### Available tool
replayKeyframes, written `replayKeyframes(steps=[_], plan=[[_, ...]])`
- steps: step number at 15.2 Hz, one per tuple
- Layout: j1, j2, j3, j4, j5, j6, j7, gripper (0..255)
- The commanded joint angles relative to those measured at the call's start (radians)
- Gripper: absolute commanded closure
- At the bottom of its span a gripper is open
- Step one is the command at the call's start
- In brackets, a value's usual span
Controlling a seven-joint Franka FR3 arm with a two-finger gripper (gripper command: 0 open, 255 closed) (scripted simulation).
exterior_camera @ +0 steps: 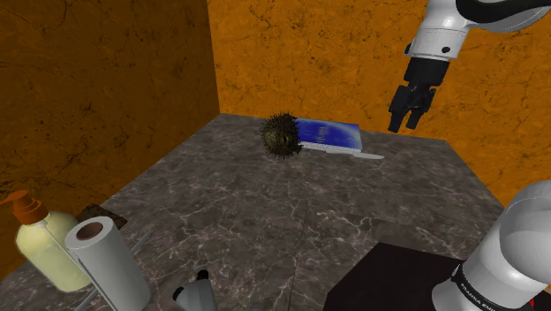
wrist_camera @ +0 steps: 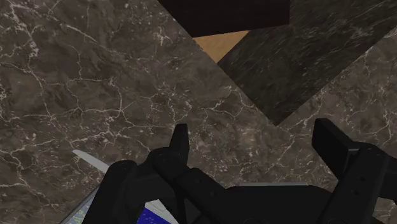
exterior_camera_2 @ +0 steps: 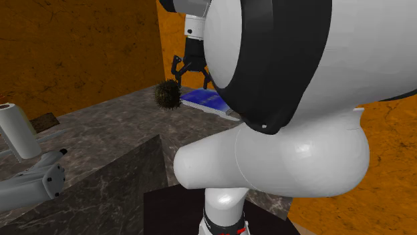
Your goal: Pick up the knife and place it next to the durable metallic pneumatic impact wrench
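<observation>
Orange mottled walls (exterior_camera: pixel 106 79) at the back and along the shoulder view's left. Below them, a dark veined stone table (exterior_camera: pixel 265 212). At the shoulder view's lower right, the black stand (exterior_camera: pixel 388 278), with the white arm (exterior_camera: pixel 521 247) rising from it. At the near left corner of the table, a paper towel roll (exterior_camera: pixel 106 261) standing beside a yellowish pump bottle (exterior_camera: pixel 44 252). Just right of the roll, at the near edge, the grey impact wrench (exterior_camera_2: pixel 33 183). On the far side, a flat blue book-like thing (exterior_camera: pixel 328 133), with a dark spiky ball (exterior_camera: pixel 282 136) just beside it on the left. Hanging in the air over the far right of the table, the black gripper (exterior_camera: pixel 408 110), its fingers (wrist_camera: pixel 180 143) spread apart and clasping nothing. Lying flat on the table along the near edge of the blue thing, well apart from the wrench, the pale knife (exterior_camera: pixel 349 154), pointed end toward the shoulder view's right.
</observation>
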Motion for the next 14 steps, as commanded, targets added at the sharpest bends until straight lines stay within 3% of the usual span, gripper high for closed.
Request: replayKeyframes(steps=[1, 7, 14], plan=[[0.000, 0.000, 0.000, 0.000, 0.000, 0.000, 0.000, 0], [0.000, 0.036, -0.144, -0.094, -0.092, 0.155, -0.254, 0], [0.025, 0.186, -0.328, -0.115, -0.158, 0.359, -0.554, 0]])
